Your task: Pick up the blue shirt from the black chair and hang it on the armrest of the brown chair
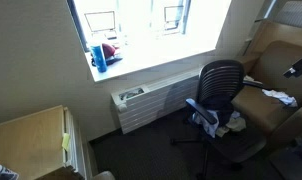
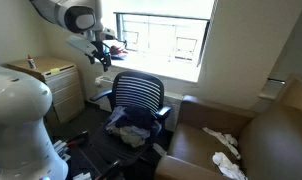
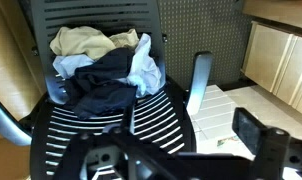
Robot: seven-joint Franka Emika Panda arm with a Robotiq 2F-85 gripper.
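**Up in front of the chair back, fingers wide and empty**

Over by the window, the gripper (image 2: 99, 54) hangs high, above and in front of the black chair's back. Its fingers are spread as wide as they go, with nothing between them. Down on the seat lies the blue shirt (image 3: 106, 82), a dark crumpled heap piled against a pale beige cloth (image 3: 83, 40) and a white cloth (image 3: 146, 65). In the wrist view the shirt sits ahead of the fingers and lower, on the near side of the slatted backrest, so I'd say the reach need not clear that back. It has no clear long axis; it's bunched, spreading slightly across the seat. The arm is folded up high, wrist tipped toward the seat. The armrest of the brown chair (image 2: 216, 107) is off to one side, well apart.
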